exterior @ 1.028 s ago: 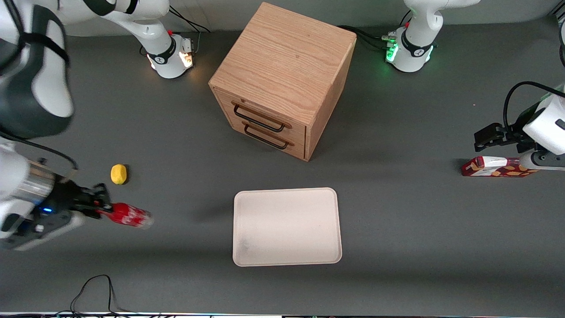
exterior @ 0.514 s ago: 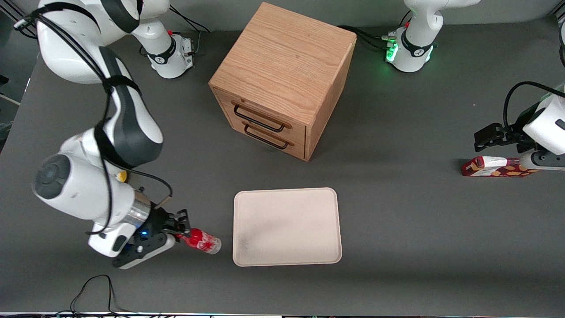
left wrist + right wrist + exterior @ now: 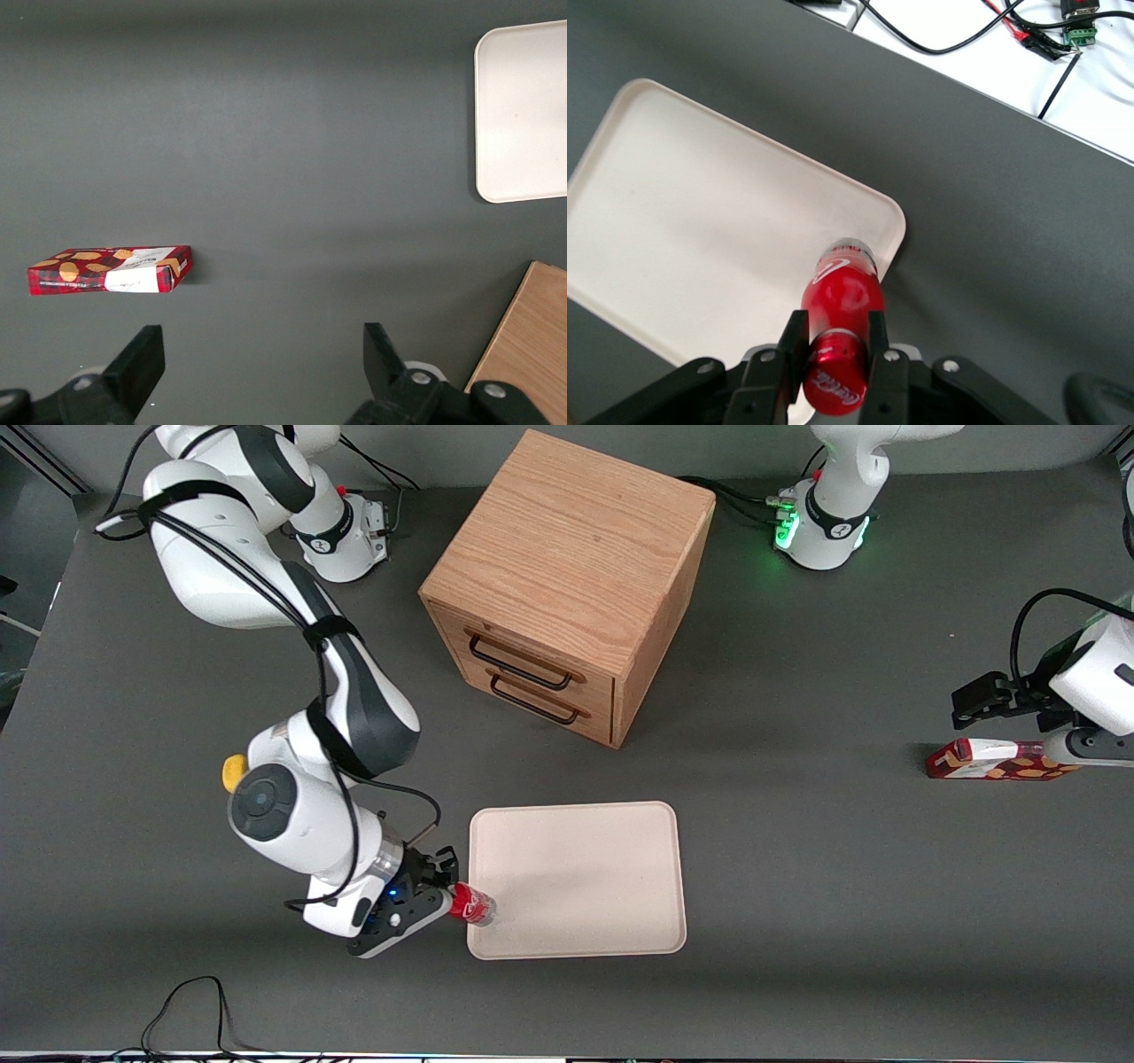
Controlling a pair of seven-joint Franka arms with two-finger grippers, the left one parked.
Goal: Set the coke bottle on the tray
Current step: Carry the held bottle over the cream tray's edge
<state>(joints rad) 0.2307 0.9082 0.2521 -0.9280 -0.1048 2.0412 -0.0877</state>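
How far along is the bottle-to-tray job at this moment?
Done: the small red-capped coke bottle is picked up, clamped near its cap in the right gripper. In hand: it hangs tilted over the corner of the flat cream-white tray nearest the working arm and the front camera. Left: lowering it onto the tray and releasing it.
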